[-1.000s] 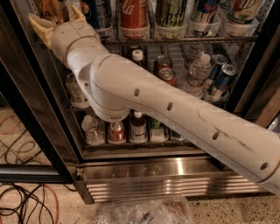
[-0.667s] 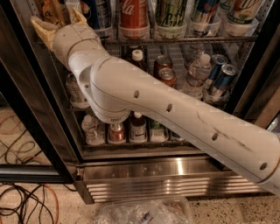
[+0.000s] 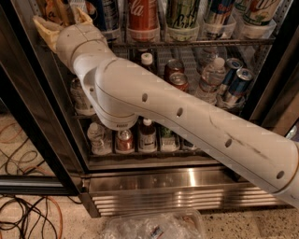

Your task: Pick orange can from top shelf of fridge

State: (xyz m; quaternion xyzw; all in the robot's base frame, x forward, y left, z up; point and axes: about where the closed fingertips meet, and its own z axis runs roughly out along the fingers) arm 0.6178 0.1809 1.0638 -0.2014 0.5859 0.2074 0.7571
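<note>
Camera view shows the gripper (image 3: 61,18) in the upper left of the frame, inside the fridge (image 3: 177,186) at the orange can (image 3: 56,7) on the top shelf (image 3: 196,43), seemingly lined up to take it, though whether it is spread or pinching cannot be told.

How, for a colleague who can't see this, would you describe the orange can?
In the fridge, look at the top shelf, far left end. The orange can stands at the gripper, left of a red cola can; it alone is orange-gold.
</note>
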